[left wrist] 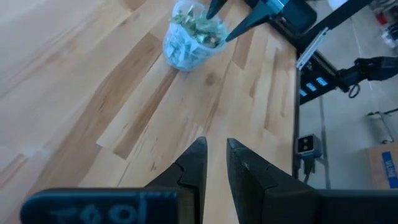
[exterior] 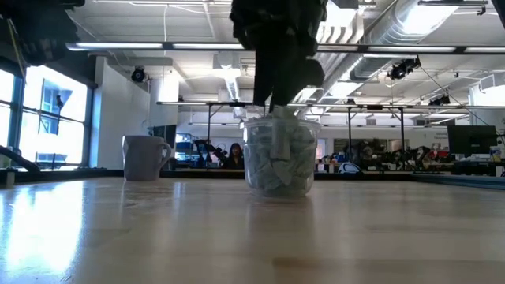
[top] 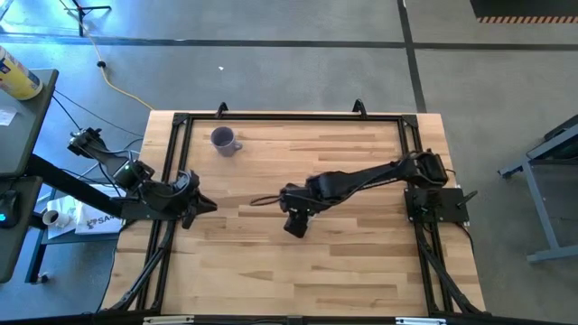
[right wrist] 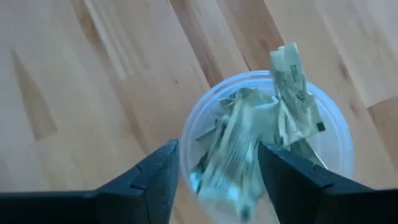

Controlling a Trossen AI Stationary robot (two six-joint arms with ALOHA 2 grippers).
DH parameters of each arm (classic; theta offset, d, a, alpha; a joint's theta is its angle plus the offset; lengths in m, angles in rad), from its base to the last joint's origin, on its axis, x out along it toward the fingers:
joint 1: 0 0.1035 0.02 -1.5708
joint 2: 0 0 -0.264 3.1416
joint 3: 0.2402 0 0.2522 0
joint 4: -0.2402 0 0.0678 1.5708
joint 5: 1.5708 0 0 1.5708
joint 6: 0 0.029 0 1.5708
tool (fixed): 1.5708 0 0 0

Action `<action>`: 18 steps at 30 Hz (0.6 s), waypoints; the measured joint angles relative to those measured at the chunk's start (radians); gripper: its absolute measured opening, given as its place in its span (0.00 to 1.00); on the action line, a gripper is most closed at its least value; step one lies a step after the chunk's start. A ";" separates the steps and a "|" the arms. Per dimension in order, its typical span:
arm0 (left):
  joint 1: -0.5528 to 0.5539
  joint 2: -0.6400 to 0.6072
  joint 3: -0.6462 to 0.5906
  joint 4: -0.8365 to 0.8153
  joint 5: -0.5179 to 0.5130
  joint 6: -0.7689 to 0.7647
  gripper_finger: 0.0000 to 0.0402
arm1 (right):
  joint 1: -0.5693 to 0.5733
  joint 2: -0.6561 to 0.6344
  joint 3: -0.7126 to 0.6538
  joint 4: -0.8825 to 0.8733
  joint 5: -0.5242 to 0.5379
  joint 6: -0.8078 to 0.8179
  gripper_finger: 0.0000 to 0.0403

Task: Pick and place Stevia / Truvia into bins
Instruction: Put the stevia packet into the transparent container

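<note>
Cup (right wrist: 264, 134): clear, heaped with pale green sachets (right wrist: 239, 146)
Writing: unreadable
Right gripper (right wrist: 217, 168): jaws wide, over cup
Left gripper (left wrist: 213, 163): jaws narrow, empty

I can't read any text for certain. Beside the table's left edge lies a white sheet (top: 90, 219) with dark letters that seem to start "SA", the rest hidden. The sachets (right wrist: 292, 93) in the cup (right wrist: 193, 134) carry fine print, too small for me to read.
</note>
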 joint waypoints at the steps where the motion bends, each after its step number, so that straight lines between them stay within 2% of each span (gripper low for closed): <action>1: 0.000 -0.004 0.000 0.004 -0.001 0.003 0.24 | 0.006 -0.008 0.009 -0.014 0.013 0.003 0.52; 8: 0.000 -0.040 0.000 0.001 -0.016 0.031 0.24 | 0.021 -0.032 0.072 -0.080 0.178 -0.001 0.51; 14: 0.000 -0.041 0.000 -0.001 -0.026 0.032 0.24 | -0.041 0.009 0.075 0.001 0.174 0.006 0.45; 18: 0.000 -0.040 0.000 -0.002 -0.027 0.032 0.24 | -0.089 0.060 0.073 0.035 0.141 -0.002 0.35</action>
